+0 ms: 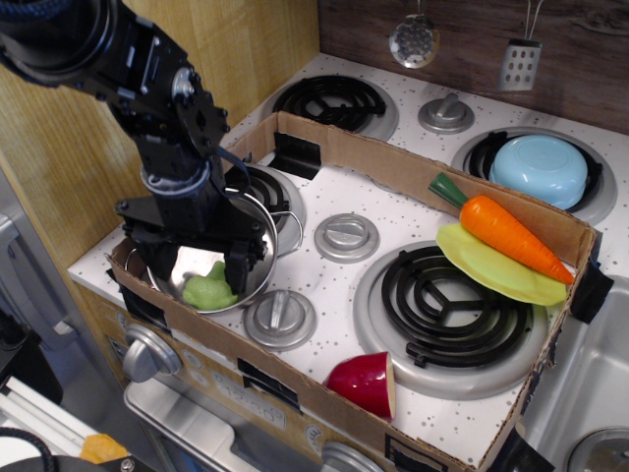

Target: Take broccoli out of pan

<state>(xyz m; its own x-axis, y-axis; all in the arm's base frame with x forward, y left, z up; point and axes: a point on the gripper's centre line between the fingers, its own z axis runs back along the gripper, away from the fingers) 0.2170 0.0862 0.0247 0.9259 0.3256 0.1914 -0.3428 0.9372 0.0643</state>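
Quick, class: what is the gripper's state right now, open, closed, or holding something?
Gripper: open, fingers spread inside the pan above the broccoli, holding nothing.
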